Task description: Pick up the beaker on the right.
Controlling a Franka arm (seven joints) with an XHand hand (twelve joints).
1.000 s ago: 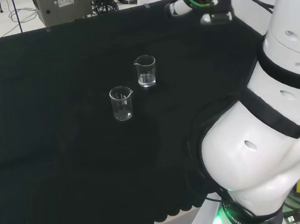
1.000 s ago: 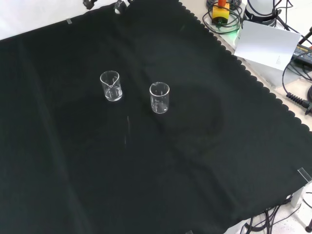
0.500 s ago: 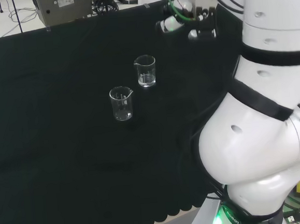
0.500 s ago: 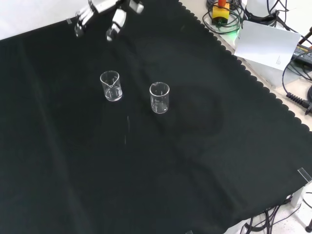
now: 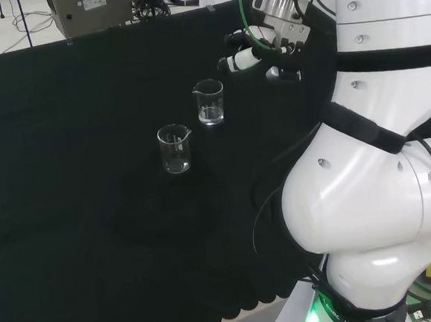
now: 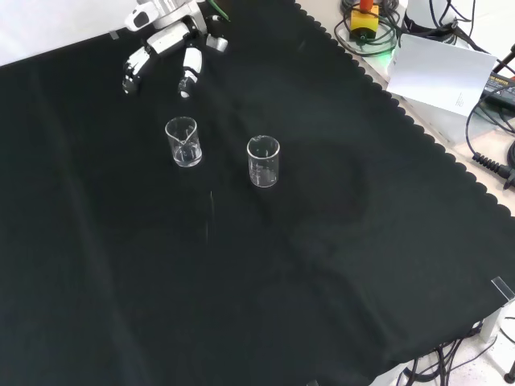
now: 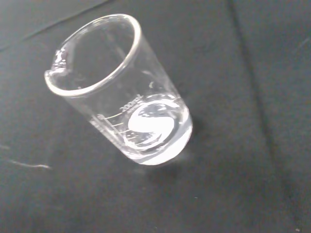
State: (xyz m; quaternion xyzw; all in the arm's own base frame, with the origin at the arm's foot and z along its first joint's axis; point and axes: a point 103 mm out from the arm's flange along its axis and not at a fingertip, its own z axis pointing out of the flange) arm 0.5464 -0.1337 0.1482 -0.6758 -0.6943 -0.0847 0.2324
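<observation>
Two clear glass beakers stand upright on the black cloth. In the head view one beaker (image 5: 209, 102) is farther and to the right, the other beaker (image 5: 175, 149) nearer and to the left. In the front view they stand side by side: the left beaker (image 6: 183, 142) and the right beaker (image 6: 263, 162). The hand (image 5: 248, 54) hovers to the right of the farther beaker in the head view. Seen from the front, the hand (image 6: 169, 36) is above and beyond the left beaker, apart from it, fingers spread and relaxed, holding nothing. The wrist view shows a spouted beaker (image 7: 121, 92) close by.
The cloth's scalloped edge (image 6: 418, 129) runs along the right of the front view, with a white sheet (image 6: 442, 76), a yellow and red button box (image 6: 366, 16) and cables beyond it. A grey box (image 5: 88, 10) sits behind the bench in the head view.
The hand has come down from the far edge toward the left beaker of the front view, and the arm's links have swung left in the head view. Both beakers are where they were.
</observation>
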